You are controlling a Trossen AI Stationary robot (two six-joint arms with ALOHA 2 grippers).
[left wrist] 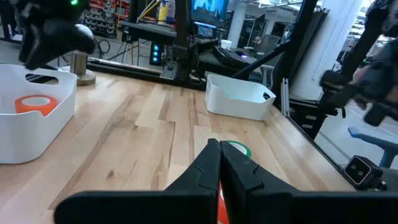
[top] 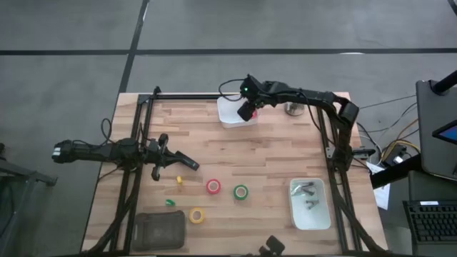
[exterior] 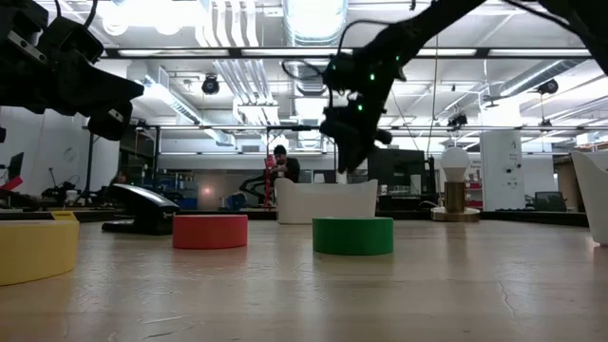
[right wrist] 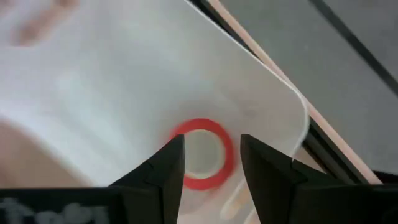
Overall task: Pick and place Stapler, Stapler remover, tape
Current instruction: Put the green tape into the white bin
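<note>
Over the white bin at 12 o'clock, the right claw is held open above a red tape roll; the left claw, at 9 o'clock, is closed and empty.

In the high view the right gripper covers part of the white bin, hiding most of the red tape roll inside. The left wrist view shows the green roll only partly, behind closed fingers. Items in the other tray are too small to identify, perhaps metal tools.
</note>
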